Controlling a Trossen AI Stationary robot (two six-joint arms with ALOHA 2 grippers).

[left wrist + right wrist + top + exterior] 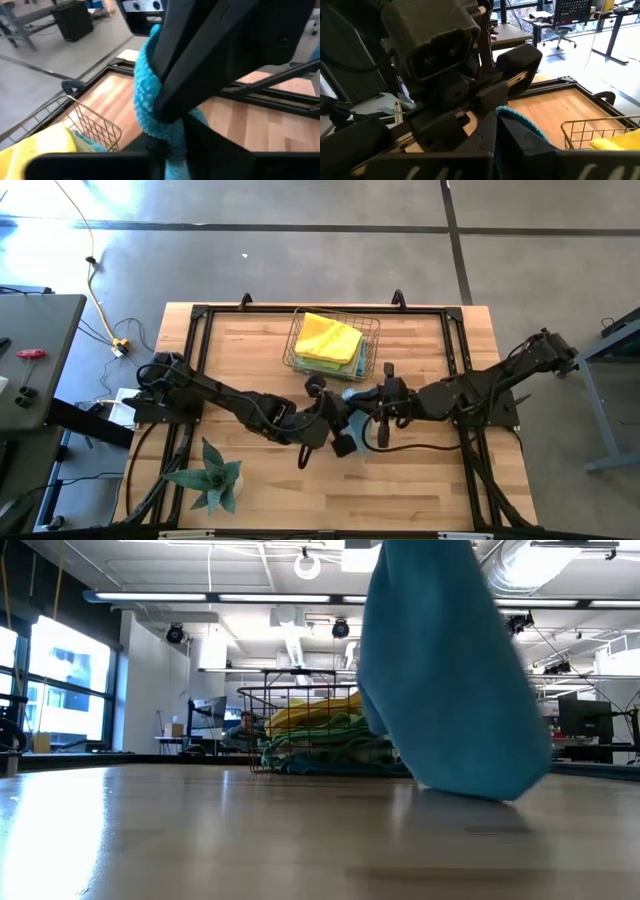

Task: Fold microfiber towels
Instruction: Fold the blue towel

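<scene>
A blue microfiber towel hangs over the middle of the table, between my two grippers. Both arms meet there. My left gripper comes from the table's left and my right gripper from its right, each shut on the towel's upper part. The towel's lower end hangs just above the table; I cannot tell whether it touches. A yellow towel lies on top of other folded towels in a copper wire basket at the table's far side. My left gripper has the blue towel's bunched upper part between its two fingers, coming nearly level from the table's left. The right gripper's dark body covers much of the place of contact. The cloth hangs below, slack. My right gripper pinches a top edge of the blue towel between its two fingers, coming nearly level from the table's right. One layer or several, I cannot tell. The towel hangs below the fingers.
A spiky green plant stands at the table's near left. The wire basket stands at the far middle. Bare wood lies at the near middle and near right. A black frame runs along the table's edges.
</scene>
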